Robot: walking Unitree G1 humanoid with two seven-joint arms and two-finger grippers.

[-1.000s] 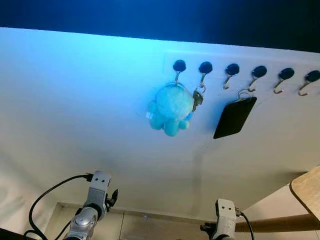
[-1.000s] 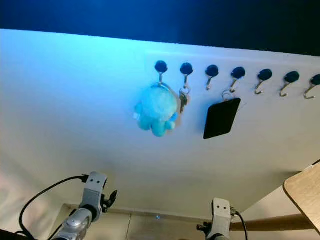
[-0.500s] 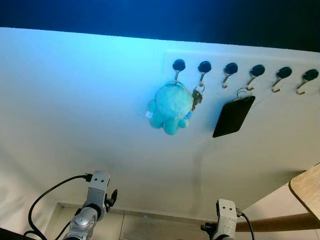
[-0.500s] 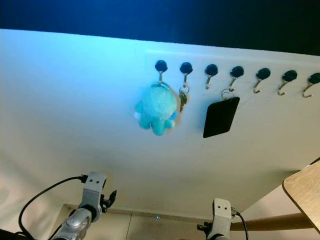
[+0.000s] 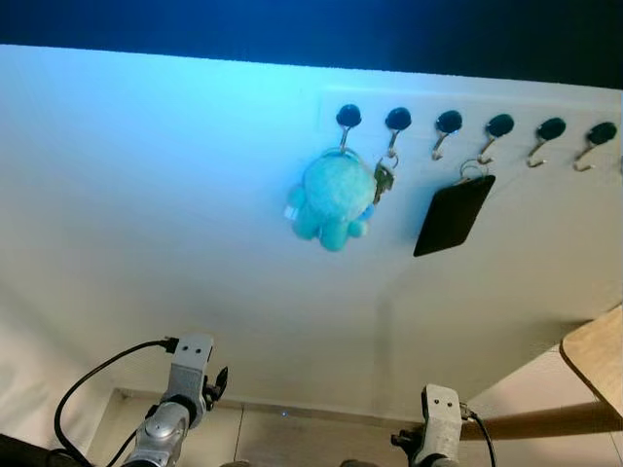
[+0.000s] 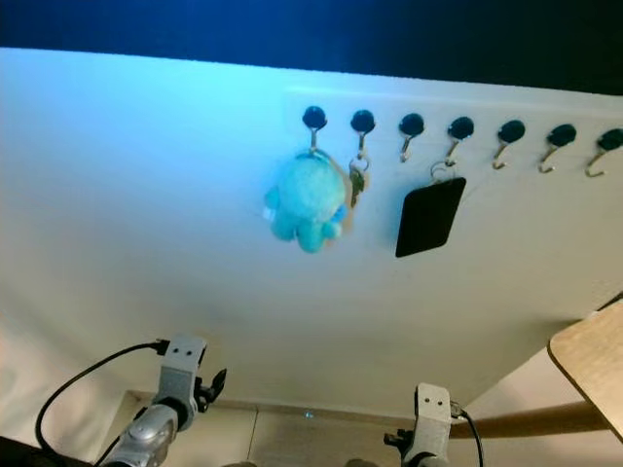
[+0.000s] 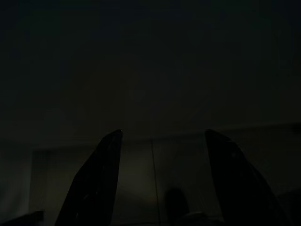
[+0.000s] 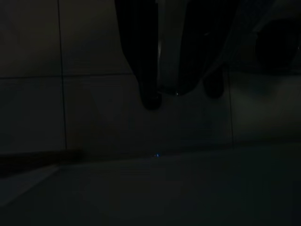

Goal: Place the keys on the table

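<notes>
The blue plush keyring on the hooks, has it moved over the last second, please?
No. The blue plush keyring hangs from the same leftmost hook beside the black card; the whole picture shifted because the robot moved.

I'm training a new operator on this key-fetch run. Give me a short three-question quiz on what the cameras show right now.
1. True or false: the keys hang from a hook beside the blue plush toy.
2. What else hangs on the hook rail? A) black card B) red mug C) umbrella
3. Fill in: the table edge lies on the robot's ____ side.

Key: 1 true; 2 A, the black card; 3 right.
</notes>
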